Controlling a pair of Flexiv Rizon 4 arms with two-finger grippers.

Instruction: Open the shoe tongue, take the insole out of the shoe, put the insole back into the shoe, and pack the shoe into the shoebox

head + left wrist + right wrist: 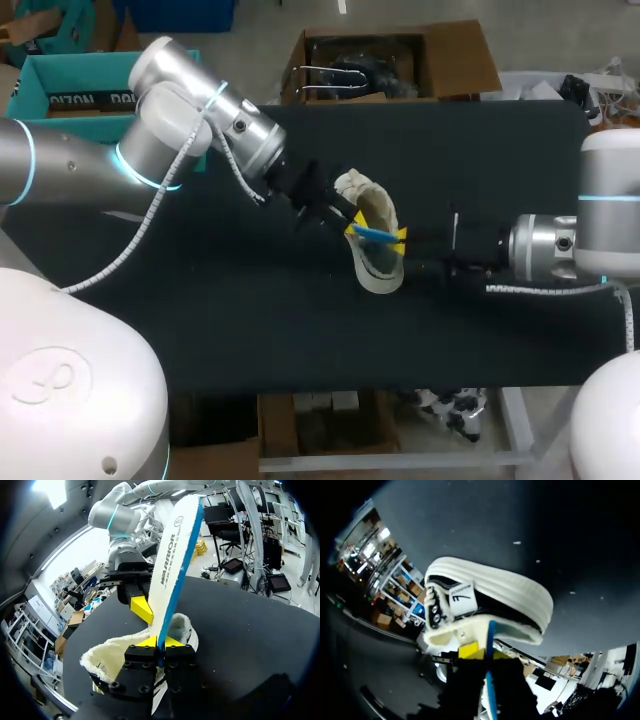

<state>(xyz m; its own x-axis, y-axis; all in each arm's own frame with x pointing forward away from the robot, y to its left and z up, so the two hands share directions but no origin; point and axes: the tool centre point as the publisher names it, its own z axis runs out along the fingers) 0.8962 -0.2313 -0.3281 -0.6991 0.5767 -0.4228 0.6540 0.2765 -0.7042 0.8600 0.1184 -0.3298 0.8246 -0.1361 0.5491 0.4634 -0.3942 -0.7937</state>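
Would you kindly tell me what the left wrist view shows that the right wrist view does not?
Only the left wrist view shows the insole's broad white face, standing up from the left gripper. Only the right wrist view shows the shoe's ribbed white sole, black side and side label. Both show the shoe's fleecy collar, the insole's blue edge and the right gripper.

The shoe (383, 278) lies in the middle of the tabletop (250, 330). The insole (175, 555) sticks up out of the shoe. The left fingers (172, 641) pinch it from one side, the right fingers (468, 650) from the other.
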